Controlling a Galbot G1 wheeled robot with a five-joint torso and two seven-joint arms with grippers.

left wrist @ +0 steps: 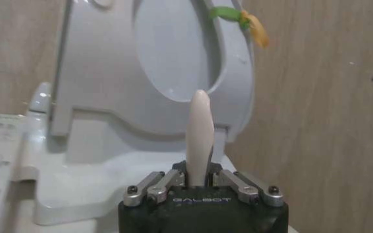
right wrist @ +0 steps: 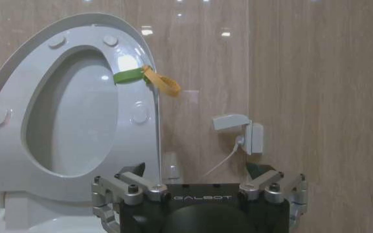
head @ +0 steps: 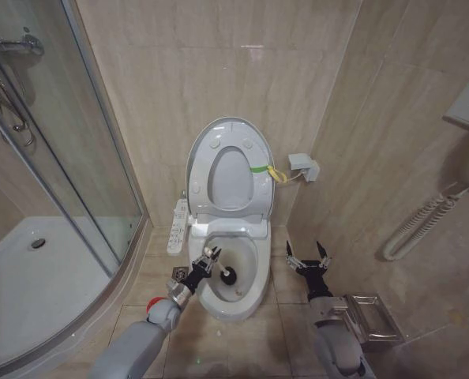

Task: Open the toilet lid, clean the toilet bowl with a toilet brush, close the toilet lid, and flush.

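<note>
The toilet lid (head: 230,178) stands raised against the back wall with the seat ring (head: 205,150) up in front of it, a green strap and yellow loop (head: 271,170) at its edge. Below lies the white toilet bowl (head: 254,294). My left gripper (head: 208,259) hangs over the bowl's left rim, shut on the toilet brush, whose black head (head: 228,275) is down inside the bowl. In the left wrist view the brush's pale handle (left wrist: 198,131) rises from between the fingers (left wrist: 167,182). My right gripper (head: 308,259) waits open just right of the bowl, nothing in it.
A glass shower enclosure (head: 69,158) and its white tray (head: 29,276) take up the left. A control panel (head: 177,227) sits at the seat's left. A wall box with a cable (head: 304,164) is right of the lid. A metal holder (head: 369,316) and white hose (head: 416,225) are on the right.
</note>
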